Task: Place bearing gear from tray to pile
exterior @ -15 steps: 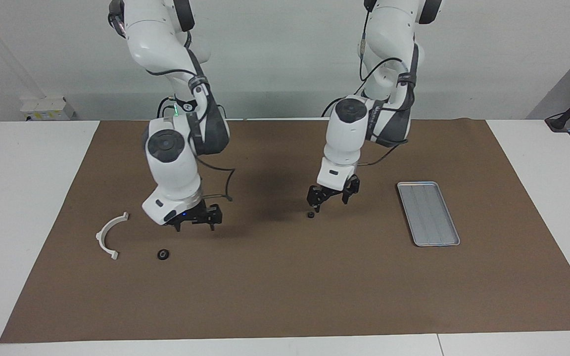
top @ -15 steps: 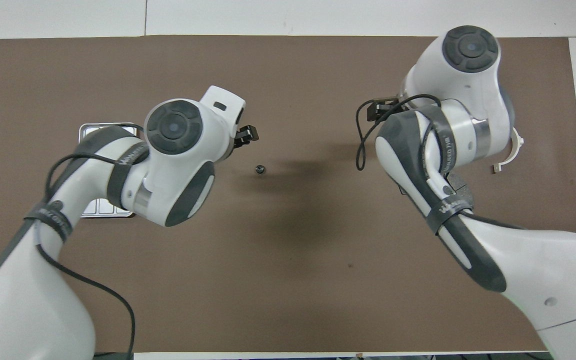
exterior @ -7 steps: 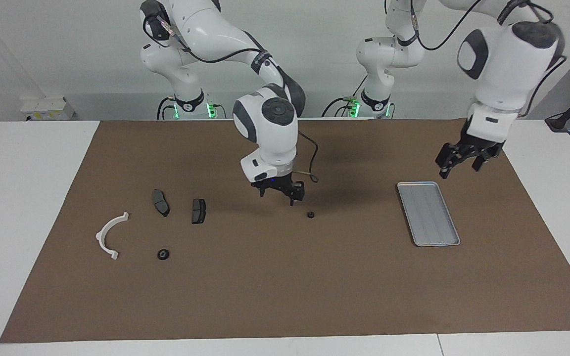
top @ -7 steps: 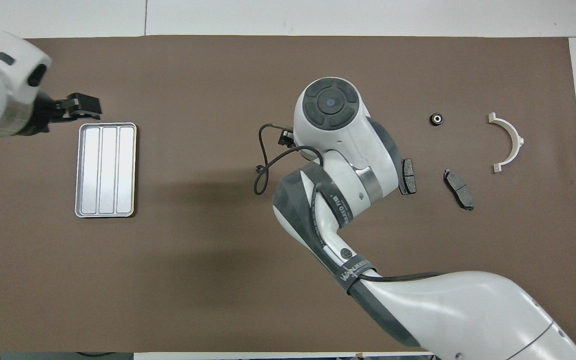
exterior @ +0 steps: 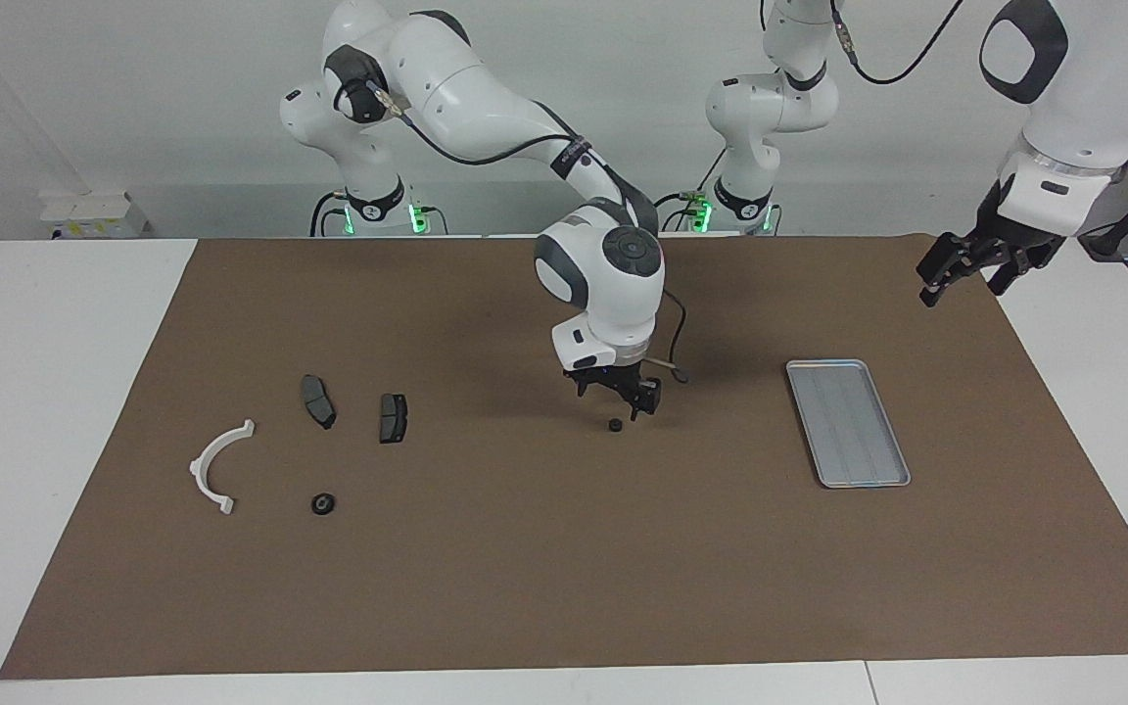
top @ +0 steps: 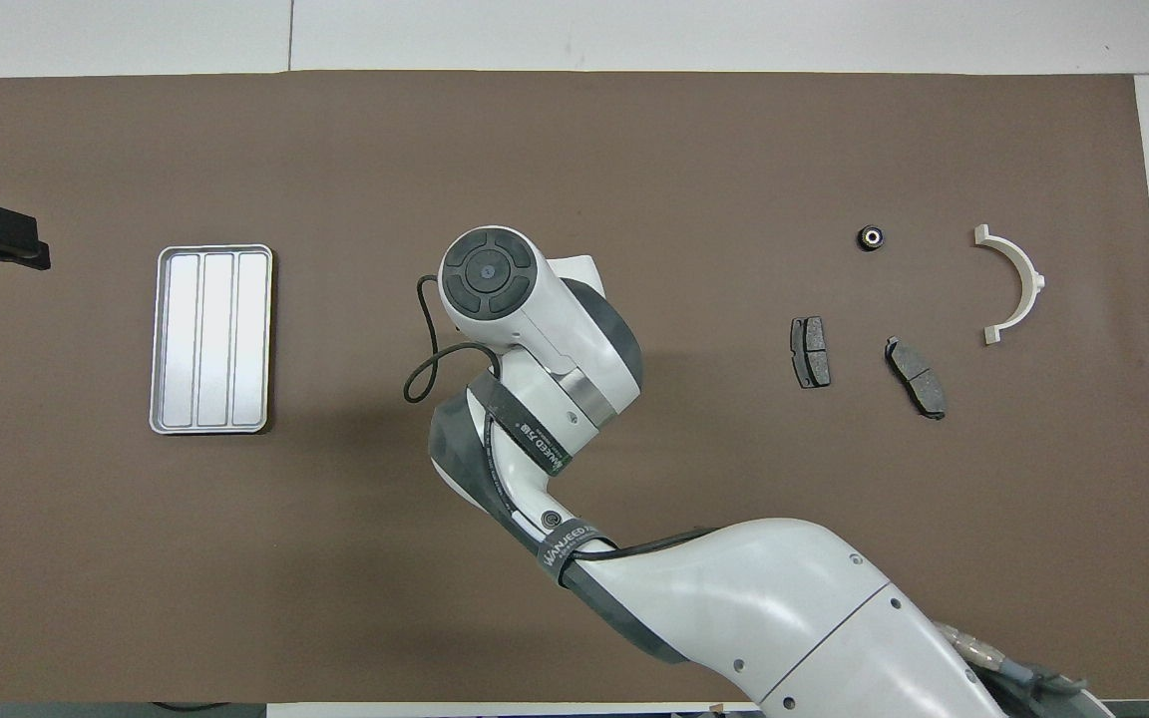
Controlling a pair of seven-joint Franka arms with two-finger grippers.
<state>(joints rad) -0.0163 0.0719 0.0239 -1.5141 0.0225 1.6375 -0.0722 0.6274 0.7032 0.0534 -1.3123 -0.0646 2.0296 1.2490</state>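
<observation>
A: Starting at our right gripper [exterior: 620, 399]: its fingers stand spread apart with nothing between them, poised just above a small dark bearing gear [exterior: 615, 425] that lies on the brown mat [exterior: 564, 568], about midway between the tray [exterior: 892, 482] and the pile.

B: So the gear is already out of the tray. We see the tray bare inside, toward the left arm's end of the worktop [exterior: 55, 411].

A: Yes. Our left gripper [exterior: 973, 266] waits high over the mat's corner at that end, fingers apart too, empty.

B: How do we judge the gear will handle?

A: Small, rigid, probably metal, so light but hard and smooth. We think it could squirt out or roll if pinched off-centre. We'd take it across its outer rim, fingers straddling it squarely, coming straight down.

B: And the pile?

A: Toward the right arm's end: the white bracket [exterior: 218, 464], two brake pads [exterior: 318, 400] and [exterior: 393, 417] nearer the robots than it, and a second gear [exterior: 323, 503] already lying beside the bracket. From overhead our own wrist hides the gear we are after, so we read contact from the facing view: not touching yet, we believe.
</observation>
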